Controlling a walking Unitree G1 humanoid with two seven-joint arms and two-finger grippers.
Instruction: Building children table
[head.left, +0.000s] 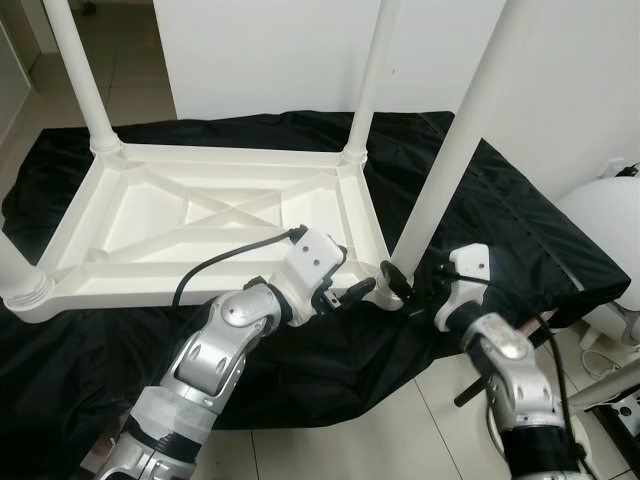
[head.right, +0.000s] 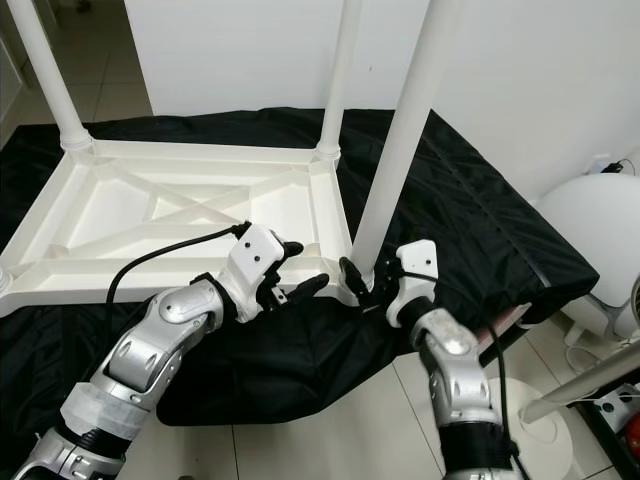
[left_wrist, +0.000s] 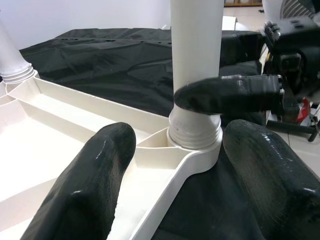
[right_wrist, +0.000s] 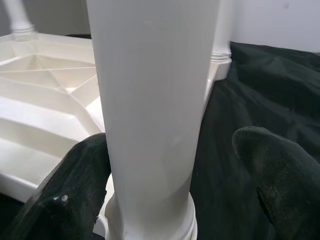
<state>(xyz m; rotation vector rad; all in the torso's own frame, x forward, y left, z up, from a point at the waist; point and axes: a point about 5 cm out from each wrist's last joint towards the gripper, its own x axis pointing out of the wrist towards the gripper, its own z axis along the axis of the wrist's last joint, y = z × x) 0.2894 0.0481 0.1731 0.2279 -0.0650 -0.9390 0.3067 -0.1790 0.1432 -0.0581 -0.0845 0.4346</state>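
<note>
A white plastic children's table (head.left: 200, 215) lies upside down on a black cloth (head.left: 500, 200), its legs pointing up. The near right leg (head.left: 450, 150) stands in its corner socket (left_wrist: 192, 132). My right gripper (head.left: 412, 278) is open around the base of this leg. One finger (right_wrist: 70, 190) touches the leg (right_wrist: 150, 100) and the other (right_wrist: 280, 170) stands apart from it. My left gripper (head.left: 352, 275) is open just left of that corner, its fingers (left_wrist: 85, 190) straddling the table's rim. Nothing is held.
Two more legs stand at the far left (head.left: 85, 80) and far right (head.left: 368, 80); a fourth stands at the near left corner (head.left: 20, 280). A white wall rises behind. A white rounded object (head.left: 605, 220) sits at right, with tiled floor (head.left: 380, 440) in front.
</note>
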